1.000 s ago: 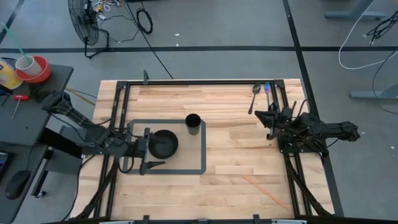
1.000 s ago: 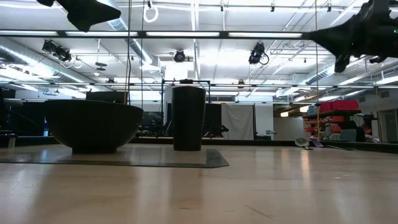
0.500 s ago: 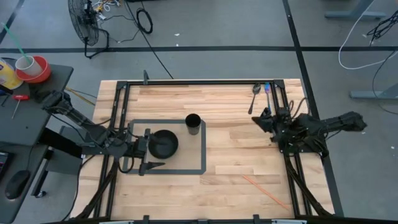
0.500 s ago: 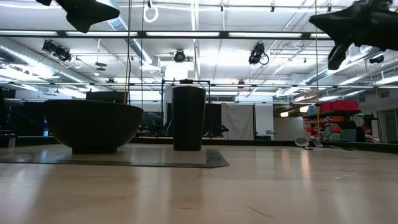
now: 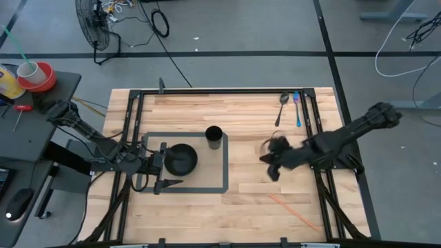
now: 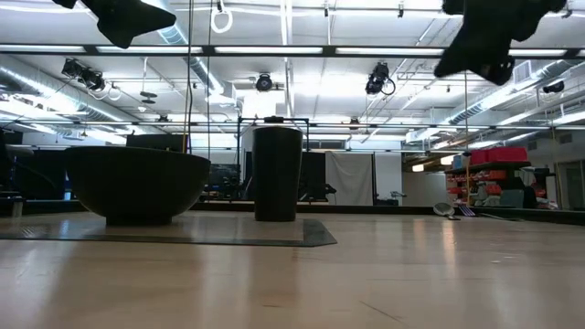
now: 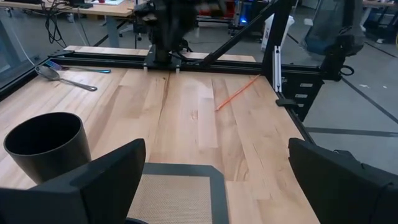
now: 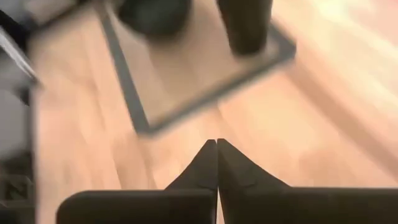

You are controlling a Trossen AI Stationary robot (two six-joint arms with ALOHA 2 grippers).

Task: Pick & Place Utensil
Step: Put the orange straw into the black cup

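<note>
Right gripper [image 5: 271,160] pinched tight on nothing, above bare wood.

The left gripper [image 5: 160,167] has its fingers spread wide, beside one black bowl [image 5: 182,158]. One black cup [image 5: 213,136] stands on the one grey mat [image 5: 222,186]. Two utensils, a spoon [image 5: 282,105] and a blue-handled one [image 5: 297,107], lie side by side at the far right of the table [image 5: 248,200]. One orange stick [image 5: 293,211] lies near the front.

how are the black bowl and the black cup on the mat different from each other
The black bowl is wide and low with a rounded body, while the black cup is narrow and tall with nearly straight walls. The bowl sits at the mat's middle, right by the open left gripper; the cup stands at the mat's far edge, away from either gripper. Both are black, upright, and appear empty.
</note>
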